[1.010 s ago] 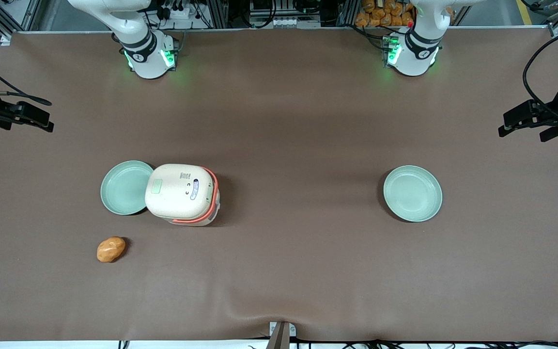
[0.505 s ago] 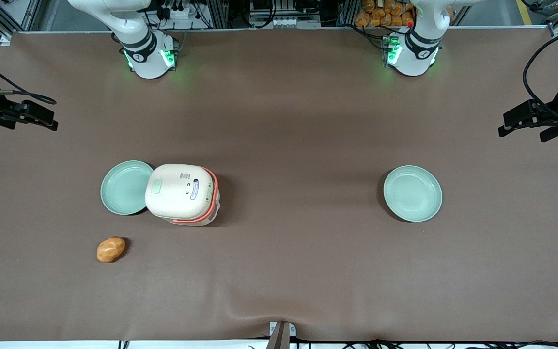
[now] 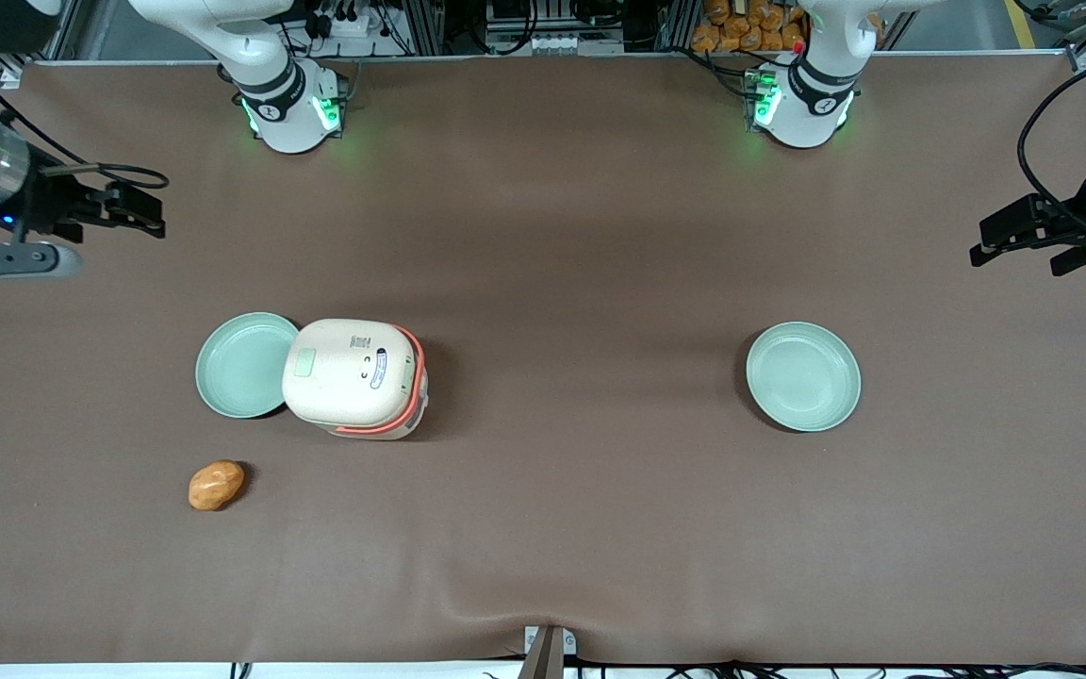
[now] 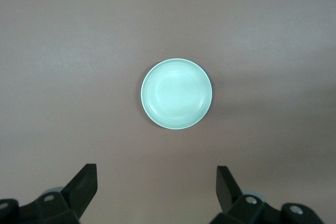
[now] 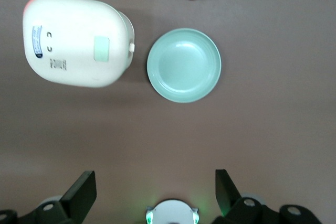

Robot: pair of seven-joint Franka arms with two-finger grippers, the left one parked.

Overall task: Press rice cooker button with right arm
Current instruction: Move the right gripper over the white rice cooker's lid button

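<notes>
The rice cooker (image 3: 354,377) stands shut on the brown table, with a cream lid and coral trim. Its small pale green button (image 3: 304,362) sits on the lid, on the side nearest a green plate. My right gripper (image 3: 149,212) hangs above the table toward the working arm's end, farther from the front camera than the cooker and well apart from it. In the right wrist view the cooker (image 5: 79,40) and button (image 5: 101,48) show, and the gripper (image 5: 153,186) is open and empty, its two dark fingers (image 5: 84,190) wide apart.
A pale green plate (image 3: 243,365) lies just beside the cooker on the working arm's side; it also shows in the right wrist view (image 5: 184,65). A potato (image 3: 216,485) lies nearer the front camera. A second plate (image 3: 802,376) lies toward the parked arm's end.
My right gripper has moved in from the table's end toward the middle and slightly away from the front camera. The cooker, plates and potato have not moved.
</notes>
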